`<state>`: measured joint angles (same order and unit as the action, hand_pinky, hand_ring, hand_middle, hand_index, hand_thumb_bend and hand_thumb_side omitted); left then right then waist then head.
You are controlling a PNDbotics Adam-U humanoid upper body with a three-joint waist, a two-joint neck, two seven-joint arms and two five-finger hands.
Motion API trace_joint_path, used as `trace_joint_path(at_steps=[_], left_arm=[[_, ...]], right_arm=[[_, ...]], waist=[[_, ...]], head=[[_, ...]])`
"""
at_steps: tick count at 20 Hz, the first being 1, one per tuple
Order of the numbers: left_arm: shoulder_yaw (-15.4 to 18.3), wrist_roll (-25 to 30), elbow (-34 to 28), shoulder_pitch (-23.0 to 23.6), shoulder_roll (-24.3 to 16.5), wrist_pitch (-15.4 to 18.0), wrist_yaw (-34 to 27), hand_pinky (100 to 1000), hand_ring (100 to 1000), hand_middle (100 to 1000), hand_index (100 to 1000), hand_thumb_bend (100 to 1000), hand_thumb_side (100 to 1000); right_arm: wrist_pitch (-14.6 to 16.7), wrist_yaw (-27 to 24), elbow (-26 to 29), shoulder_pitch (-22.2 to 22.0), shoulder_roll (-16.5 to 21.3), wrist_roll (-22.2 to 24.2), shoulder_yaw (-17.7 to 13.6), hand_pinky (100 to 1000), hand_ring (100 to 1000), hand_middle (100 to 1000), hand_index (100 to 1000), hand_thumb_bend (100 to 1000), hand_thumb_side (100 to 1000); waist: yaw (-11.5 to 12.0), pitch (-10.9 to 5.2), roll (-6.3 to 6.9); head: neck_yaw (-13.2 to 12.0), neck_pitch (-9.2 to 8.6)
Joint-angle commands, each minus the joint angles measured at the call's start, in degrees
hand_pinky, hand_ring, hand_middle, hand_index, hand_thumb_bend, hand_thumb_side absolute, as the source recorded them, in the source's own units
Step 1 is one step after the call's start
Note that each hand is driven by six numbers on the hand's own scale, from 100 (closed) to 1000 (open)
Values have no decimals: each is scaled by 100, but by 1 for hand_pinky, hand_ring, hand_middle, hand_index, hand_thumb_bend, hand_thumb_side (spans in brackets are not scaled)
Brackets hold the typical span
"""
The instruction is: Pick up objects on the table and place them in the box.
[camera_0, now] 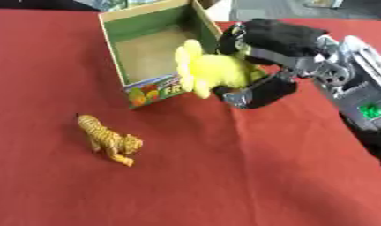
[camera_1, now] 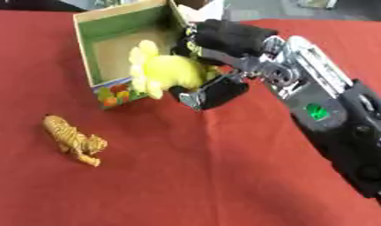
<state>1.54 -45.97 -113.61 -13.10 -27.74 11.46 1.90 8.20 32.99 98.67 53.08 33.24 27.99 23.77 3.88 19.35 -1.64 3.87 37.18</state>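
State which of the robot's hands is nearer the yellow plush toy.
Right. The right hand is curled round the yellow plush toy at the cardboard box rim; the left hand shows in neither view.

Right hand (camera_1: 224, 44): black fingers and thumb. Wrist silver, with exposed joints. Forearm black and grey casing, small green mark on it.

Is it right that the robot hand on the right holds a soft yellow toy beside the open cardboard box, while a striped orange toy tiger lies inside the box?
Not quite. The striped orange toy tiger stands on the red tablecloth, outside the open cardboard box; the left eye view shows it. The right robot hand does hold the soft yellow toy.
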Motion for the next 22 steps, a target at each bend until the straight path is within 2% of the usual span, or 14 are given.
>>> trace_joint_path(at_steps=[1, 4, 9, 17, 19, 22], left_arm=[[16, 29, -98, -29, -130, -4, -34, 450, 500, 564, 711, 100, 976], [5, 45, -98, -40, -129, -3, -48, 450, 500, 564, 711, 100, 975], [-19, 80, -98, -79, -136, 4, -75, 450, 500, 564, 711, 100, 974], [-74, 151, -98, -172, -136, 18, -116, 450, 500, 564, 710, 100, 975], [-94, 172, -98, -202, -128, 19, -128, 450, 500, 565, 711, 100, 974], [-111, 197, -98, -234, -120, 20, -143, 450, 500, 565, 711, 100, 975]], right_arm=[[-78, -32, -13, 336, -112, -157, -212, 736, 693, 371, 525, 100, 450], [-51, 35, -310, 641, -389, -175, -256, 737, 675, 373, 530, 100, 430], [-55, 76, -956, 1109, -900, 180, -294, 741, 669, 393, 545, 100, 411], [-250, 667, -2024, 1695, -1754, 462, -577, 740, 670, 394, 542, 100, 423], [-107, 1093, -2813, 1893, -2023, 259, -658, 735, 670, 396, 540, 100, 419], [216, 1895, -3887, 2085, -2362, -300, -892, 732, 670, 398, 540, 100, 421]], waist=[[20, -153, 32], [59, -157, 41], [118, -152, 58], [178, -74, 48], [218, -50, 48], [284, -13, 44]], head=[[75, -67], [150, -83], [222, -73], [362, -49], [391, -85], [426, -142]])
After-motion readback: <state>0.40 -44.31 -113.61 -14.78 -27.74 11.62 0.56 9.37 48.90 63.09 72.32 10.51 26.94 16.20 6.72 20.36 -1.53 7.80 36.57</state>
